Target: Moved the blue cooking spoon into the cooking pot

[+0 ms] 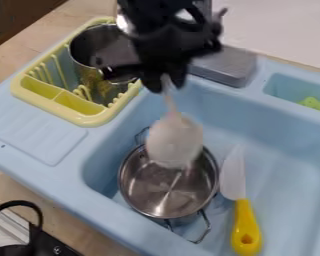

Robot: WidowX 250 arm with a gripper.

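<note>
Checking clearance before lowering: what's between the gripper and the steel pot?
Camera view: the pale spoon, held by the gripper, hangs bowl-down between it and the pot.

Cooking pot (164, 196): shiny metal, uncovered, upright in the blue sink (283, 167); loop handles at 11 and 5 o'clock. Spoon (175, 141): one, pale, handle in my gripper (165, 82), bowl hanging toward 6 o'clock, overlapping the pot's 12 o'clock rim.
</note>
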